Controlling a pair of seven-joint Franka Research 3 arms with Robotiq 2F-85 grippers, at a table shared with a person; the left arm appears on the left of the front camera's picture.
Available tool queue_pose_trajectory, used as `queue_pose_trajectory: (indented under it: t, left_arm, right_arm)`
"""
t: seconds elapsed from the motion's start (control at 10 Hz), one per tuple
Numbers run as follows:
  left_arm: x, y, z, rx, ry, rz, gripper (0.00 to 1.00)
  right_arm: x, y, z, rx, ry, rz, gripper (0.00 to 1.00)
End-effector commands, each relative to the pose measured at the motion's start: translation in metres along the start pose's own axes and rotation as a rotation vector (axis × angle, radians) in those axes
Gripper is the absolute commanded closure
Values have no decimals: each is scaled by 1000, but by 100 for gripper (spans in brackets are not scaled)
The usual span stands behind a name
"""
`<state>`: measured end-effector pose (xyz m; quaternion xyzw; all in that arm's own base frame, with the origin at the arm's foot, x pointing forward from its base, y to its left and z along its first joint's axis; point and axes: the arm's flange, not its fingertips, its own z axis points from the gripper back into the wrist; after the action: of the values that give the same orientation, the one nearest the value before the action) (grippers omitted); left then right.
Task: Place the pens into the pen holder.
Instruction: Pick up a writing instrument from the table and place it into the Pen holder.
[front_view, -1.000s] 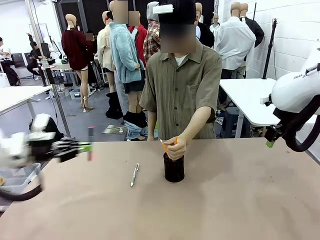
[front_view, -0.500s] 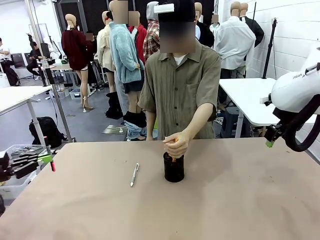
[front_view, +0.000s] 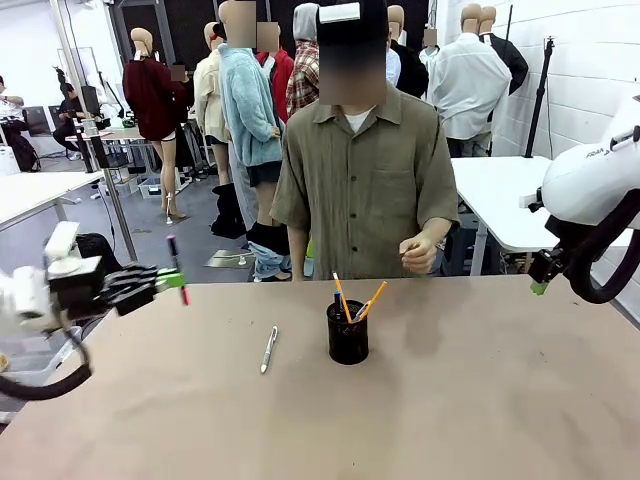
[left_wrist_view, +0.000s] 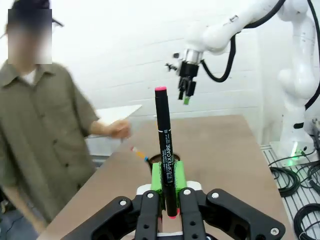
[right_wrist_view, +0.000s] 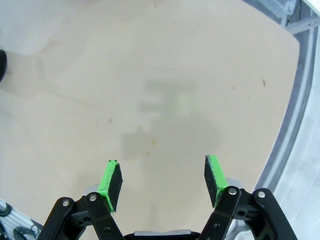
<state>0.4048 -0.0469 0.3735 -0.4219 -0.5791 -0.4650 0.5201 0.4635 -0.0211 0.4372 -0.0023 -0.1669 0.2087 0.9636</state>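
The pens are split three ways. Two orange ones lean in the black mesh holder at the middle of the front frame. A silver one lies flat on the desk just left of it. A dark one with a pink end is clamped upright in the left hand at the far left, well apart from the holder. The right hand is held wide and empty at the right edge.

The dark pen is gripped near its lower end, so it could be twisted in the grip during a fast swing. At the holder its tip may be caught on the rim or on the leaning orange pens, and the light cup could be tipped. The person's hand, raised just behind the holder, might be struck.
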Motion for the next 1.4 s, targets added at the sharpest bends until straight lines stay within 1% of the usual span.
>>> queue_pose_trajectory:
  t: [0.0,0.2,0.3,0.4,0.6,0.7,0.8,0.9,1.0,1.1,1.2,1.3]
  left_arm:
    - [18,24,-54,-79,57,25,100]
    - [30,35,-119,-207,69,44,100]
    - [31,40,-147,-213,92,70,100]
    - [28,42,-168,-210,98,95,100]
    - [15,43,-208,-222,150,165,100]
    - [9,40,-227,-190,180,169,100]
    - [6,38,-239,-165,204,168,100]
    - [-4,41,-252,-140,249,184,100]
    - [-10,40,-261,-133,255,214,100]
    - [-12,34,-270,-119,326,197,100]
    - [-10,33,-248,-163,249,174,100]
    - [-10,33,-248,-163,249,174,100]
  right_arm:
    - [0,0,-2,-29,2,5,18]
    - [0,0,-2,-29,2,5,18]
    - [0,0,-2,-29,2,5,18]
    - [0,0,-2,-29,2,5,18]
    - [0,0,-2,-29,2,5,18]
    - [0,0,-2,-29,2,5,18]
    - [0,0,-2,-29,2,5,18]
    - [0,0,-2,-29,2,5,18]
    - [0,0,-2,-29,2,5,18]
    - [0,0,-2,-29,2,5,18]
    - [0,0,-2,-29,2,5,18]
    - [0,0,-2,-29,2,5,18]
